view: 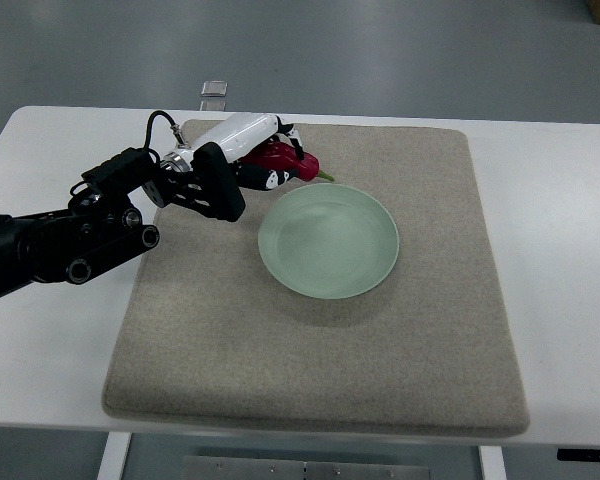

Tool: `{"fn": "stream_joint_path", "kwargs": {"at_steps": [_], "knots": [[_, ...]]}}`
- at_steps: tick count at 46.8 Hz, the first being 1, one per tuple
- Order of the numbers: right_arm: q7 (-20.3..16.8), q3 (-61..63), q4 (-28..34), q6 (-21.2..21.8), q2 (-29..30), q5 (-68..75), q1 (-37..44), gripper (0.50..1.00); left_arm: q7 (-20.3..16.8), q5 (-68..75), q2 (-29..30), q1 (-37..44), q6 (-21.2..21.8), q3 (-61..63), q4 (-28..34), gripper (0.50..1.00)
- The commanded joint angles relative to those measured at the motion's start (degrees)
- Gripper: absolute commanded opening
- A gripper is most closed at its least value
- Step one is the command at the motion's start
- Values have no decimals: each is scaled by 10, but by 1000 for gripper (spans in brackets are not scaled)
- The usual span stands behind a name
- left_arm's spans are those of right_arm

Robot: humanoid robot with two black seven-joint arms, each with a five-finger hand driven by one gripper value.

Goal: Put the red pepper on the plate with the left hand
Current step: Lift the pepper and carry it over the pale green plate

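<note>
Table (560, 200): white top carrying everything else; its far edge runs across the upper part of the top view, and grey floor lies beyond it.
Mat (380, 370): beige felt square lying flat on the middle of the table, with bare white table showing along its left, right and far edges.
Left arm (70, 240): black jointed links entering from the left edge of the view, crossing the table's left margin and reaching over the mat's far-left corner.
Plate (330, 241): pale green, round and shallow, resting on the mat a little toward the far edge from the mat's centre; nothing lies in it.
Left hand (242, 160): white back shell with black fingers, positioned over the far-left part of the mat, just beside the plate's far-left rim; the fingers are curled around the red pepper.
Red pepper (280, 158): dark red, partly hidden by the fingers, held near the mat's far edge, outside the plate and close to its far-left rim; whether it touches the mat cannot be told.
Pepper stem (325, 177): small green tip pointing toward the plate rim.
Metal plate (214, 89): small grey fitting at the table's far edge.
</note>
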Motion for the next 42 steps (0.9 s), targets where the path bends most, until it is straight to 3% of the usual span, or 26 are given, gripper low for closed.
{"fn": "stream_joint_path", "kwargs": {"at_steps": [1, 14, 42], "knots": [[0, 0, 0, 0, 0, 0, 0, 928, -2, 6, 0, -1, -1, -1, -18, 500], [0, 0, 0, 0, 0, 0, 0, 928, -12, 24, -1, 6, -8, 6, -67, 500], [0, 0, 0, -1, 0, 0, 0, 928, -26, 27, -2, 26, -31, 7, -76, 500]]}}
